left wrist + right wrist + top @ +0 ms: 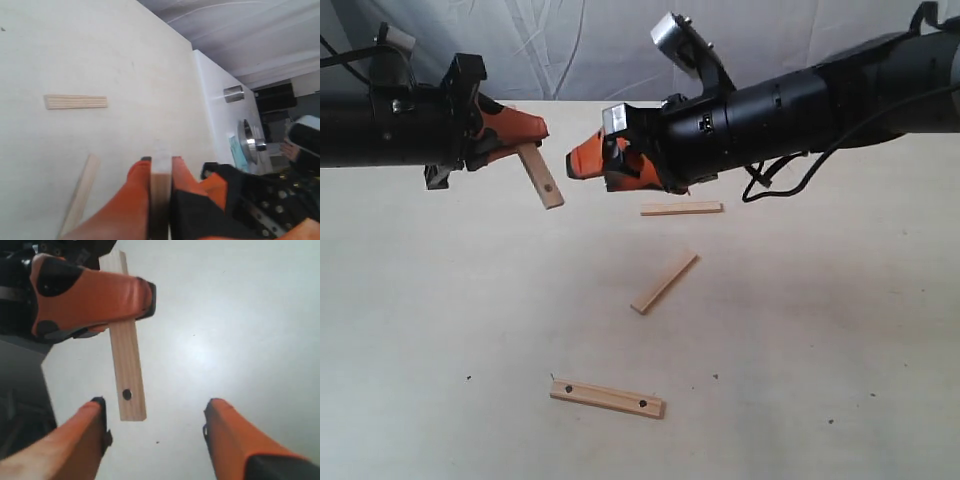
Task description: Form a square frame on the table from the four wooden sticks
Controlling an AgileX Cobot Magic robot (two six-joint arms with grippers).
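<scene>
My left end effector (528,138) was closed tight on one dotted stick (542,178), holding it clear of the worktop (840,340). The stick hung tilted below the fingers. My right end effector (578,163) was spread wide and held nothing. It faced the left one, close to the stick's free end.

The right wrist view showed this best. The stick's dot and lower end sat ahead of my open right fingers (92,430), nearer one of them and touching neither. The left wrist view gave only the stick's narrow edge pinched between the pads, and it was blurred.

Three more sticks lay on the worktop, apart from one another: a plain one (681,209) just below my right arm, a second plain one (664,281) slanted in the middle, and a second dotted one (607,397) nearest the exterior camera. The left wrist view caught only two of them, one partly hidden behind my finger.
</scene>
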